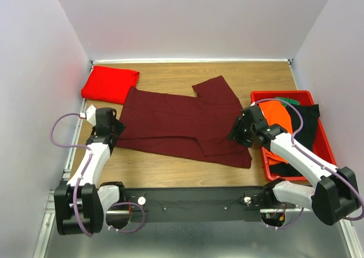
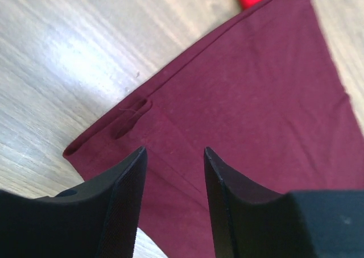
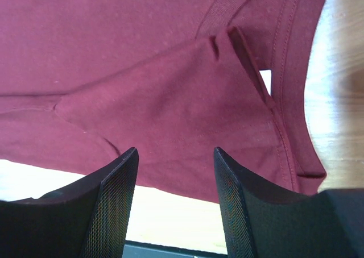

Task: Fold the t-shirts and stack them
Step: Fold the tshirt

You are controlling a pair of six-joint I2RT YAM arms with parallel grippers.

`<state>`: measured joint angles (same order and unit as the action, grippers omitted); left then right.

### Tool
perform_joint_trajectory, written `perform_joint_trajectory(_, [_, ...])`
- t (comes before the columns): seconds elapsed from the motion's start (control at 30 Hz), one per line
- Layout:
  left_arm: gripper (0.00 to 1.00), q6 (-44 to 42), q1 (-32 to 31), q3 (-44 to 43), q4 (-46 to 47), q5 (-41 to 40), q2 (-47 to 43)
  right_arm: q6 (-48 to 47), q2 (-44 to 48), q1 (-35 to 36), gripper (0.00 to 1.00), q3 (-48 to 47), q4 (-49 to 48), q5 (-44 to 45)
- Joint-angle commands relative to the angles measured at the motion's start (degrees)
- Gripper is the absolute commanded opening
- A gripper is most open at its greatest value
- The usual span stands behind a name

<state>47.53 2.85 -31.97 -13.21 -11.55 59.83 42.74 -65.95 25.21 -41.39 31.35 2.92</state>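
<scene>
A large dark maroon t-shirt (image 1: 182,124) lies spread and partly folded on the wooden table. A bright red t-shirt (image 1: 109,83) lies folded at the far left corner. My left gripper (image 1: 115,127) is open and empty over the maroon shirt's left edge; in the left wrist view the cloth (image 2: 250,93) lies under the open gripper (image 2: 174,155). My right gripper (image 1: 234,134) is open and empty over the shirt's right end, near the collar (image 3: 284,99); in the right wrist view it (image 3: 175,155) hangs above the cloth (image 3: 142,59).
A red bin (image 1: 325,134) at the right holds orange, black and green clothes. White walls enclose the table on three sides. A black rail (image 1: 193,200) runs along the near edge between the arm bases.
</scene>
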Motion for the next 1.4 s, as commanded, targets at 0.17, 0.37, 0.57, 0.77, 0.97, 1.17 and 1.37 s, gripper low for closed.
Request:
perform_joint_trajectory(0.17, [0.61,3.53,-0.48,1.2,2.58,-3.48,8.45,-2.22,0.39,0.54,0.62,0.34,-2.53,1.83])
perform_joint_trajectory(0.37, [0.63,4.24,-0.48,1.64,2.75,-3.65,11.0,-2.49,-0.14,0.54,0.63,0.17,-3.05,1.65])
perform_joint_trajectory(0.57, [0.63,3.62,-0.48,-0.02,3.9,-4.09,14.07,-2.75,0.12,0.54,0.63,0.43,-3.49,1.74])
perform_joint_trajectory(0.77, [0.63,2.75,-0.48,-3.27,4.69,-4.44,17.68,-2.75,0.39,0.54,0.63,0.43,-3.49,1.83])
perform_joint_trajectory(0.97, [0.62,2.13,-0.48,-6.09,5.04,-3.83,19.88,-2.84,0.3,0.54,0.63,0.34,-3.49,1.92])
perform_joint_trajectory(1.17, [0.6,2.22,-0.48,-5.74,5.21,-3.83,19.1,-2.66,-0.05,0.54,0.63,0.17,-3.58,2.09])
perform_joint_trajectory(1.37, [0.31,1.96,-0.57,-6.88,6.71,-2.6,21.55,-2.93,-0.67,0.54,0.63,-0.1,-3.76,2.35])
